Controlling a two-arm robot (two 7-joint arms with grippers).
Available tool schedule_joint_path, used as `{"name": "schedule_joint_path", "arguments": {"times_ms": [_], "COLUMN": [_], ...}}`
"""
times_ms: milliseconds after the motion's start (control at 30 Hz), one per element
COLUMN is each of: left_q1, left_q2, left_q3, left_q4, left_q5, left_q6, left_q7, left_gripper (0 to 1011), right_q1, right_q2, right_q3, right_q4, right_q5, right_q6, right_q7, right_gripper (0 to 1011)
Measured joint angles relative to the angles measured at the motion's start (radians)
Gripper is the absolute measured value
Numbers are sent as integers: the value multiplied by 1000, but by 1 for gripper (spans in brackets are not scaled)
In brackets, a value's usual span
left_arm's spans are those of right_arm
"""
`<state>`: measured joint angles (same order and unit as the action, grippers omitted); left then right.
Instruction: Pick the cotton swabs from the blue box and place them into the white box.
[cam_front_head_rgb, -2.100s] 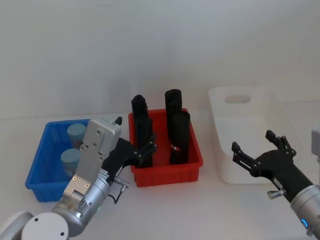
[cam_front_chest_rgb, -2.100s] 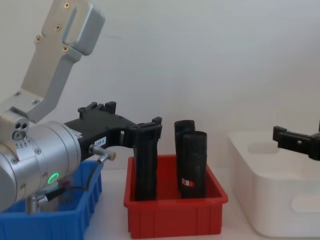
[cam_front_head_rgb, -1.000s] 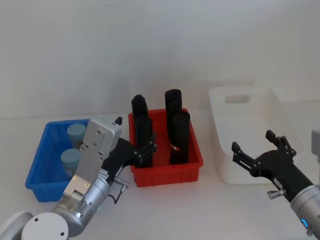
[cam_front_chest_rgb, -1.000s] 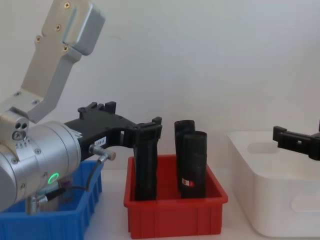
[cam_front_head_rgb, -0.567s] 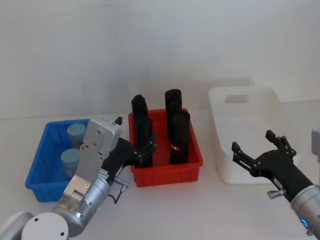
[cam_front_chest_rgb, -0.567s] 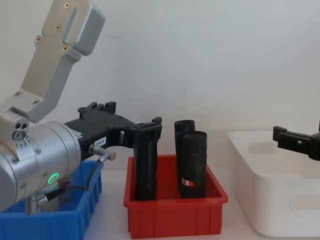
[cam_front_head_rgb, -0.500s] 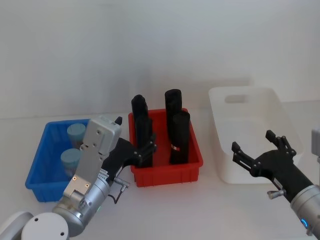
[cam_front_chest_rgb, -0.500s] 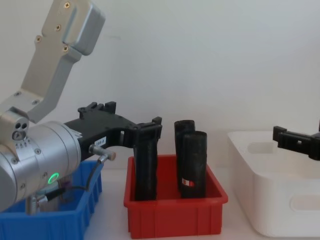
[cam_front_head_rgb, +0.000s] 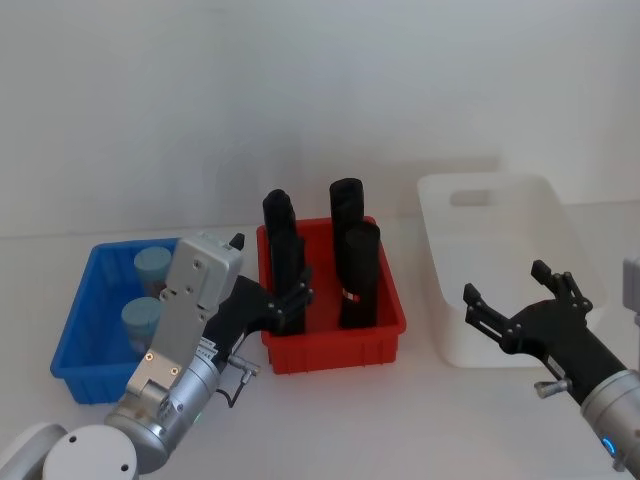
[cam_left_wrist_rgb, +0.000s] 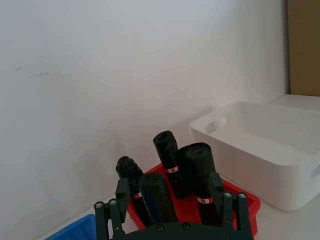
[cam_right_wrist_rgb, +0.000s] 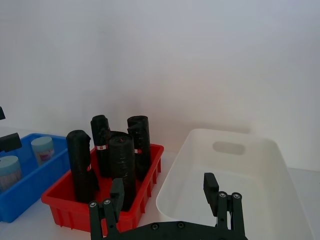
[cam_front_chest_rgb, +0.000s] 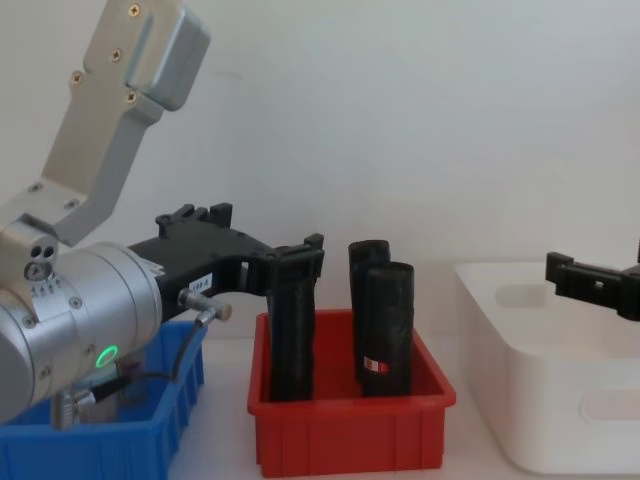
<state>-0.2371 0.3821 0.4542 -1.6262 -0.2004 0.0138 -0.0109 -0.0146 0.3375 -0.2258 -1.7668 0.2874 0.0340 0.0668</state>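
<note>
Cotton swabs (cam_front_head_rgb: 141, 318): two lidded jars, upright in the blue box (cam_front_head_rgb: 75, 312), far left; none in the white box (cam_front_head_rgb: 440, 262), far right.
Left gripper (cam_front_head_rgb: 269, 270): spread wide, empty, raised by the red bin (cam_front_head_rgb: 335, 350).
Right gripper (cam_front_head_rgb: 505, 282): spread wide, empty, before the white box.
Step, by my reckoning: first pick unstarted.
Next: left gripper must shift over a jar, descend, close.

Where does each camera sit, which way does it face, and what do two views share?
Head: high up, looking down on blue box, red bin, white box; left claw, right claw show.
Chest: lower, looking forward; left arm large, right claw at right edge.
Left wrist: behind left claw, facing rolls, white box.
Right wrist: behind right claw, facing all three boxes.
Shared: head and right wrist both show two jars.
</note>
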Motion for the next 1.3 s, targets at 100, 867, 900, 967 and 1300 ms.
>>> {"name": "schedule_joint_path", "arguments": {"times_ms": [100, 867, 900, 967, 1300], "left_q1": [0, -83, -90, -97, -130], "left_q2": [-1, -46, -47, -48, -43], "left_q3": [-1, -49, -55, -61, -101], "left_q4": [1, 125, 139, 152, 222], "left_q5": [-1, -67, -73, -78, -107], "left_q6": [2, 109, 117, 124, 177], "left_q7": [0, 35, 36, 36, 34], "left_gripper": [1004, 1004, 1004, 1004, 1004], "right_q1": [0, 0, 0, 0, 0], "right_q2": [0, 0, 0, 0, 0], "right_q3": [0, 0, 0, 0, 0], "right_q4": [0, 0, 0, 0, 0], "right_q5": [0, 0, 0, 0, 0], "right_q6": [0, 0, 0, 0, 0], "right_q7": [0, 0, 0, 0, 0], "right_gripper": [1002, 1002, 1002, 1002, 1002]}}
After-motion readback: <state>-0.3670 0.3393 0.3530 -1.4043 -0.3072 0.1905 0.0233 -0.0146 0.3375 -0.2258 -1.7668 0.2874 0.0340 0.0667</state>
